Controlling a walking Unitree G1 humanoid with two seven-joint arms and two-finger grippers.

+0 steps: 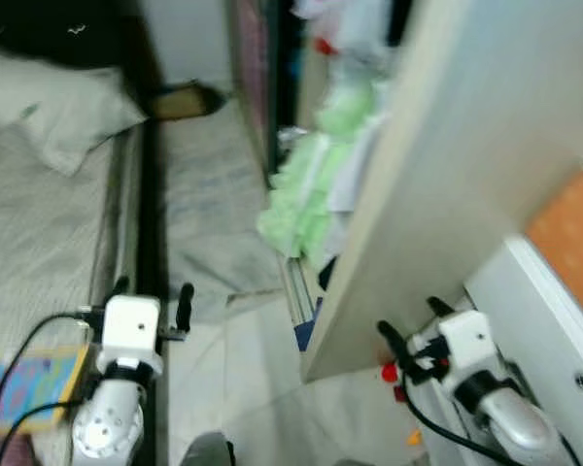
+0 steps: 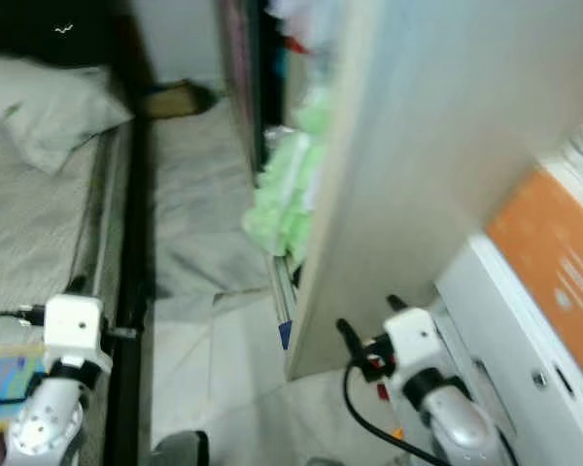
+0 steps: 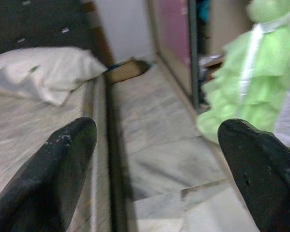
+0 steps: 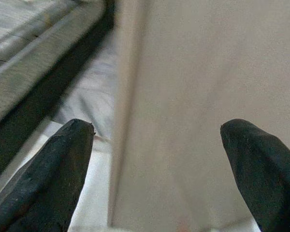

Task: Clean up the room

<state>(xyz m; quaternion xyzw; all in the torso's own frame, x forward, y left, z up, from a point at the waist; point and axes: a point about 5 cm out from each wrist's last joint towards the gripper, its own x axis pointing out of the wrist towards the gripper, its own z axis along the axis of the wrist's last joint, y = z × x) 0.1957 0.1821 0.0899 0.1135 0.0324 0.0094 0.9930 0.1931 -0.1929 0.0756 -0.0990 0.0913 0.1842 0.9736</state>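
Note:
A light green frilly garment spills out of an open wardrobe; the left wrist view shows the garment ahead to one side. My left gripper hovers open over the bed's edge, holding nothing. My right gripper is open and empty, right in front of the beige wardrobe door panel, which faces it closely in the right wrist view. A white pillow lies on the bed.
A narrow floor aisle runs between the bed's dark frame and the wardrobe. A brown slipper-like thing lies at the aisle's far end. An orange box rests on a white unit at right. A colourful item lies on the bed near me.

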